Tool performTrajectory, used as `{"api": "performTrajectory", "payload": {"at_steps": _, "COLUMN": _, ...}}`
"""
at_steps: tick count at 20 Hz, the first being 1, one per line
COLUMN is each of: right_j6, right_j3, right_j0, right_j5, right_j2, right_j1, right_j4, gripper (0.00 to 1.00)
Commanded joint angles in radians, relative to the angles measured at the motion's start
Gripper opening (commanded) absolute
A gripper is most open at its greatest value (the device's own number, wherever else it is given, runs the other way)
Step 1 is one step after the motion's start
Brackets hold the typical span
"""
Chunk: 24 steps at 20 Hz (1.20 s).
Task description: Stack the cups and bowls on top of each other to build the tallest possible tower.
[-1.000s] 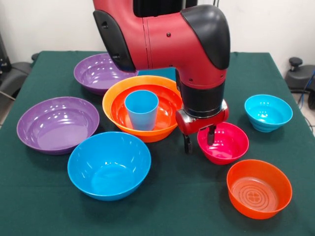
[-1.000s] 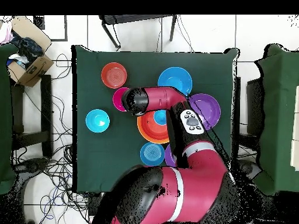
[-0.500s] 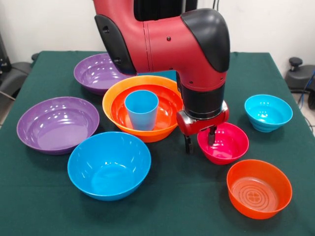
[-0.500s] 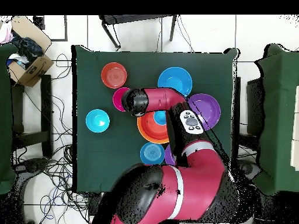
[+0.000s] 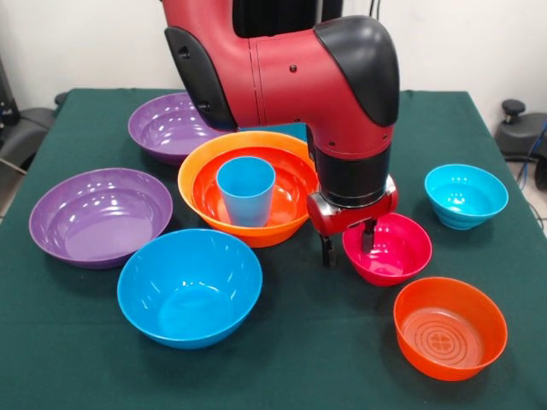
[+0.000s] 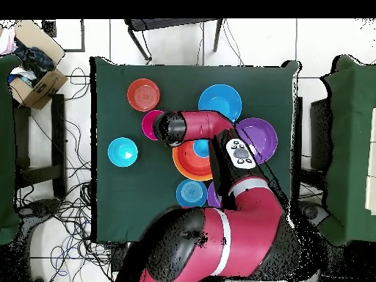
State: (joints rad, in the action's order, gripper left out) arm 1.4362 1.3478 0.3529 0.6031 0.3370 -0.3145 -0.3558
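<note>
Fingers [image 5: 326, 254] of the gripper [image 5: 346, 243] are seen spread apart, one on each side of the near-left rim of the magenta bowl [image 5: 389, 248]: one finger is outside the rim toward the orange bowl, the other is inside the bowl. Whether the rim is touched cannot be told. The red and black arm [image 5: 291, 77] is brought down from above, and in the overhead view its wrist [image 6: 170, 126] covers part of the magenta bowl [image 6: 150, 125].

The tower is made up of a large orange bowl [image 5: 198, 166] with a red-orange bowl [image 5: 295, 184] nested inside it, and a light blue cup [image 5: 246, 190] is stood upright in the middle. Behind the tower, partly hidden by the arm, a purple bowl [image 5: 167, 126] is set on the green table [image 5: 77, 342]. A second purple bowl [image 5: 98, 215] lies at the left of the front view, and a large blue bowl [image 5: 190, 286] lies just in front of the tower. A small red-orange bowl [image 5: 449, 326] is placed near the front right corner, and a small cyan bowl [image 5: 466, 196] sits well to the right. Another blue bowl [image 6: 191, 193] is shown close to the robot's base in the overhead view.
</note>
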Motion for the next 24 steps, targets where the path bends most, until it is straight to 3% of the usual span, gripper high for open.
{"api": "performTrajectory", "payload": {"at_steps": 1, "right_j6": 0.140, "right_j3": 0.000, "right_j0": -0.021, "right_j5": -0.067, "right_j2": 0.016, "right_j1": 0.017, "right_j4": 0.023, "gripper": 1.00}}
{"api": "performTrajectory", "payload": {"at_steps": 2, "right_j6": 0.111, "right_j3": 0.001, "right_j0": -0.020, "right_j5": -0.061, "right_j2": 0.021, "right_j1": 0.016, "right_j4": 0.011, "gripper": 0.00}}
{"api": "performTrajectory", "payload": {"at_steps": 5, "right_j6": 0.127, "right_j3": 0.004, "right_j0": -0.016, "right_j5": -0.099, "right_j2": 0.031, "right_j1": 0.016, "right_j4": 0.017, "gripper": 0.00}}
{"api": "performTrajectory", "payload": {"at_steps": 13, "right_j6": 0.091, "right_j3": 0.043, "right_j0": -0.017, "right_j5": -0.044, "right_j2": 0.043, "right_j1": -0.044, "right_j4": 0.054, "gripper": 0.00}}
{"api": "performTrajectory", "payload": {"at_steps": 24, "right_j6": 0.089, "right_j3": 0.083, "right_j0": -0.022, "right_j5": 0.109, "right_j2": 0.034, "right_j1": -0.146, "right_j4": 0.120, "gripper": 0.00}}
